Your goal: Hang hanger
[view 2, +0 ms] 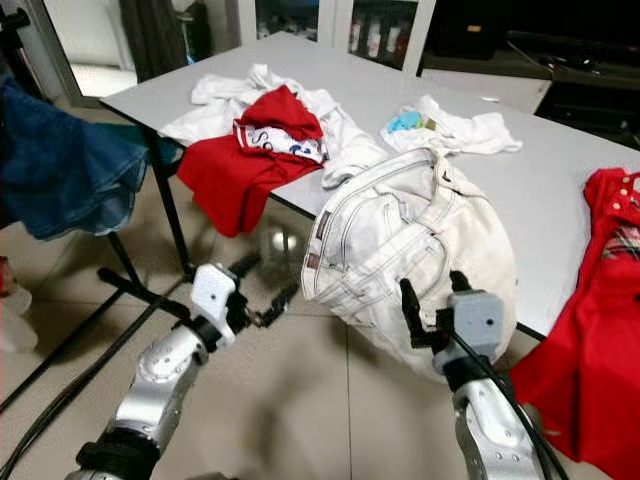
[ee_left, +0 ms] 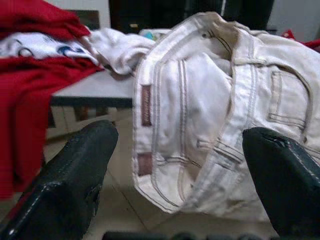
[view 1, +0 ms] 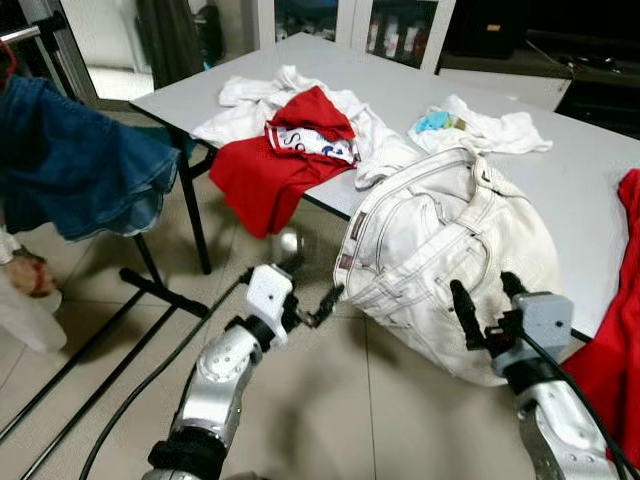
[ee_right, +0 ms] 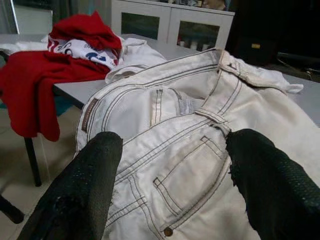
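**Clothes spill off a grey counter**

White jeans (view 1: 440,250) droop over the counter (view 1: 580,190) edge above the tiled floor (view 1: 330,400). Left tool (view 1: 305,300) and right tool (view 1: 485,300) hover before them, both spread wide, empty. Red shirt (view 1: 270,165) hangs nearby.

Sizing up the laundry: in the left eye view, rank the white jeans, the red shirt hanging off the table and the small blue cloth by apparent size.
1. white jeans, nearest the camera
2. red shirt
3. blue cloth, farther back

Two silver arms with black joint bands; left gripper (view 1: 318,292) has a white wrist block, right gripper (view 1: 487,300) a grey one with black cable
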